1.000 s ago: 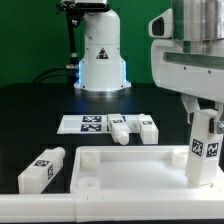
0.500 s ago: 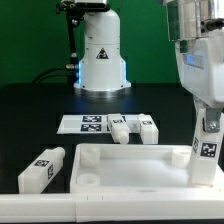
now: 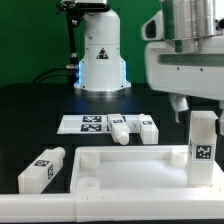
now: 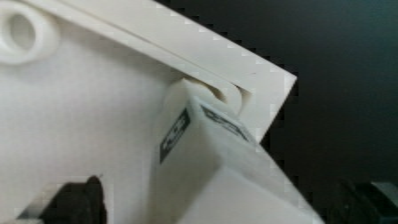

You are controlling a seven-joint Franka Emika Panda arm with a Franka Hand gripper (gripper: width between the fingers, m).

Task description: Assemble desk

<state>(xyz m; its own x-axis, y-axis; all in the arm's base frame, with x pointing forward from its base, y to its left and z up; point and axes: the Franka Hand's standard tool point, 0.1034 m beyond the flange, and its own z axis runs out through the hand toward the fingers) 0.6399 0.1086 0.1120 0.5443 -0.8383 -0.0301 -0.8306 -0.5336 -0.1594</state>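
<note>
At the exterior view's lower right, one leg (image 3: 203,140) stands upright in the tabletop's (image 3: 130,168) corner; my jaws hang open directly above, straddling its vertical axis, gripping nothing.

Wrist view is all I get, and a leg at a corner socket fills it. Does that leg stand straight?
Observer: Yes. The standing leg is upright at the tabletop corner on the exterior view's right.
Operator: How many legs lie loose?
Observer: Three. A lone leg lies beside the tabletop on the exterior view's left, and two legs lie by the marker board.
Operator: Any near socket free?
Observer: The socket at the near corner on the exterior view's left is empty.
</note>
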